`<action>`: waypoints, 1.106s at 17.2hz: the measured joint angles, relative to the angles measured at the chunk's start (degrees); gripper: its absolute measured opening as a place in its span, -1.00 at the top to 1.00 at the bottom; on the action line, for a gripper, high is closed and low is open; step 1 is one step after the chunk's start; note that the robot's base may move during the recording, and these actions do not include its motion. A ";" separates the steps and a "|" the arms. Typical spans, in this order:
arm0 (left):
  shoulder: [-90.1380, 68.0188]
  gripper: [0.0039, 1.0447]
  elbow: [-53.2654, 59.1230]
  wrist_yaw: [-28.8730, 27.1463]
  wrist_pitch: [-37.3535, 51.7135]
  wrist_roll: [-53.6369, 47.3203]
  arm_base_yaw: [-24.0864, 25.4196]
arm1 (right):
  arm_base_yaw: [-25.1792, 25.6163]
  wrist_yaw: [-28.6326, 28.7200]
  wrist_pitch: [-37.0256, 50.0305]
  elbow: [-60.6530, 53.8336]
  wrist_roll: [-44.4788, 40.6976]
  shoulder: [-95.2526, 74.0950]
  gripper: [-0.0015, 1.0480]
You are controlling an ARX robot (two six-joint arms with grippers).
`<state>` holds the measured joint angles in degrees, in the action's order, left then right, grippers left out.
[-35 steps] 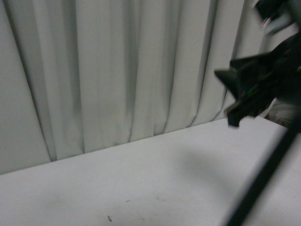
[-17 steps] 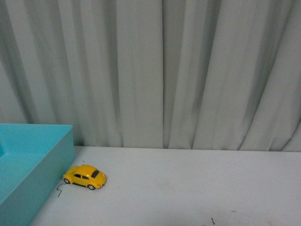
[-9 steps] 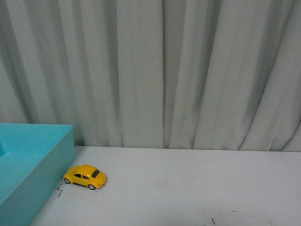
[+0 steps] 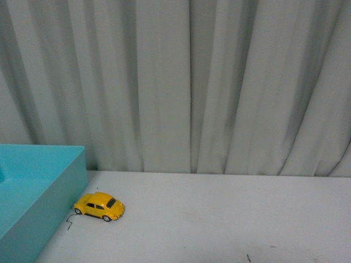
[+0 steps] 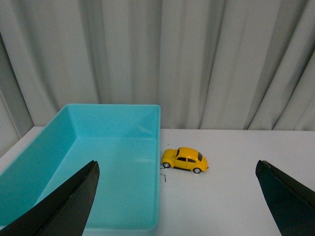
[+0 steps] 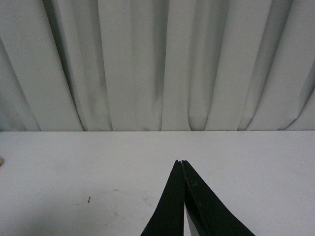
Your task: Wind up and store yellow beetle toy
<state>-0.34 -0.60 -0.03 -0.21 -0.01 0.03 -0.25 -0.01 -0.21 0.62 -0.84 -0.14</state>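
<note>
Across the whole back of what I can see, a pale grey curtain in deep vertical folds, its hem meeting a plain white surface, a small dark speck near the front edge, soft even light, faint shadows between folds

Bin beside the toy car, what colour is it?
The bin is turquoise, seen best in the left wrist view.

Left gripper wide open, dark fingers far apart. Yellow beetle toy sits on its wheels on white desk, just beside long wall of turquoise bin; whether they touch, cannot tell. Small dark mark on desk near toy. Grey pleated curtain behind.
</note>
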 joint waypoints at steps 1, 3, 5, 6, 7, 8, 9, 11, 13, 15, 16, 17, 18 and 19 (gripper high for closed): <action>0.00 -0.88 0.00 -0.02 0.00 0.00 0.00 | 0.00 0.00 -0.02 0.00 0.00 0.00 0.89; 0.00 -0.88 0.00 0.00 0.00 0.00 0.00 | 0.00 0.00 -0.02 0.00 0.00 0.00 0.59; 0.00 -0.88 0.00 0.00 0.00 0.00 0.00 | 0.00 0.00 -0.02 0.00 0.00 0.00 0.21; 0.00 -0.88 0.00 0.00 0.00 0.00 0.00 | 0.00 0.00 -0.02 0.00 0.00 0.00 -0.30; -16.39 -0.88 -10.75 -9.35 -18.47 9.25 -3.80 | 0.00 0.11 0.00 0.00 0.07 0.00 -0.91; -35.74 -0.88 -21.05 -12.68 -4.83 11.85 -6.19 | 0.00 0.00 -0.04 0.00 0.04 0.00 -0.87; -59.67 -0.88 -30.08 -9.97 8.83 7.96 -5.92 | 0.02 0.02 -0.07 0.00 0.02 -0.07 -0.87; -72.04 -0.88 -38.71 -7.82 12.72 2.84 -6.23 | 0.02 0.02 -0.04 0.00 0.02 -0.07 -0.87; -81.22 -0.88 -47.01 -6.16 13.35 -4.00 -7.34 | 0.02 0.00 -0.04 0.00 0.02 -0.07 -0.87; -84.59 -0.88 -50.45 -4.52 12.24 -7.13 -7.61 | 0.02 0.02 -0.04 0.00 0.02 -0.07 -0.87; -86.31 -0.88 -51.95 -3.85 12.28 -8.83 -7.85 | 0.02 0.02 -0.07 0.00 0.02 -0.07 -0.87; -87.10 -0.88 -52.74 -3.56 12.24 -9.79 -7.91 | 0.02 0.02 -0.07 0.00 0.02 -0.07 -0.87; -88.70 -0.88 -54.40 -2.84 11.61 -11.50 -7.96 | 0.02 0.02 -0.07 0.00 0.02 -0.07 -0.87; -90.92 -0.88 -57.02 -1.86 10.05 -14.27 -8.15 | 0.02 0.02 -0.04 0.00 0.02 -0.07 -0.87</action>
<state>-91.26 -57.63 -1.89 9.85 -14.28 -8.12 -0.23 0.01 -0.25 0.62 -0.82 -0.21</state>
